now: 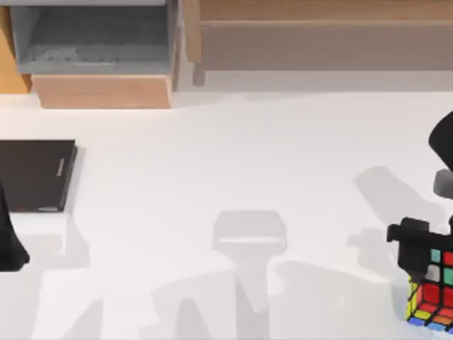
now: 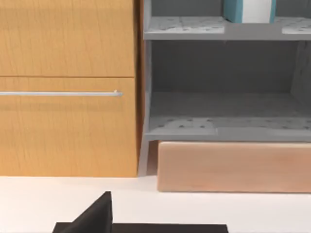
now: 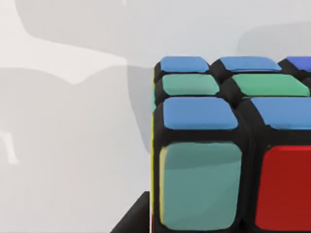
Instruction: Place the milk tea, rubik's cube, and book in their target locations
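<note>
**Rubik's cube under the right gripper**

Rubik's cube (image 1: 432, 301) sits at the table's (image 1: 212, 184) right near corner, black-edged with red, teal, blue, yellow and orange stickers. The right gripper (image 1: 425, 258) hangs directly over it, touching or nearly so; I cannot tell its finger state. The left arm is parked at the left edge. A box (image 2: 249, 10), teal with white, stands on a grey shelf (image 2: 218, 29).

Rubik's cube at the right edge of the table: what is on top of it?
The right gripper sits directly over the rubik's cube, its black body covering the cube's far part. Red, teal and orange stickers show nearer the camera. Whether the fingers touch the cube is hidden.
</note>
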Controlling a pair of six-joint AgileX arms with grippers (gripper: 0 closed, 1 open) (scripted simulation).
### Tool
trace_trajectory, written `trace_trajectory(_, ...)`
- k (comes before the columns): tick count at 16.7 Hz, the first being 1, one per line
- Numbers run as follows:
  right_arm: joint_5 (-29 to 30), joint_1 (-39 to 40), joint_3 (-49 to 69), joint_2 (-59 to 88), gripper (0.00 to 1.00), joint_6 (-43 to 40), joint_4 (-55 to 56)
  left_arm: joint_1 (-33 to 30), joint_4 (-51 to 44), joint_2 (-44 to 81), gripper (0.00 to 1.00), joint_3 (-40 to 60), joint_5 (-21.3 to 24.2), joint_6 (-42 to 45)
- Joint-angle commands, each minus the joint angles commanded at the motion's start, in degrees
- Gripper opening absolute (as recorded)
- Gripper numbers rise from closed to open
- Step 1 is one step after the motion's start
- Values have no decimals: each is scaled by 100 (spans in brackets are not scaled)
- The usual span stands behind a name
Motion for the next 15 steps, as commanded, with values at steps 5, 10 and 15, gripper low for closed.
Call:
trace_trajectory(5,7,-48,89,98,0,-81,179,0,0,0,100,0,0,0)
trace_trajectory(10,130,-389,731,232,0,-817,1442,0,0,0,100,0,0,0)
trace_trajectory(15,325,-928,1666,265,0,-1956,3444,0,0,0,100,0,0,0)
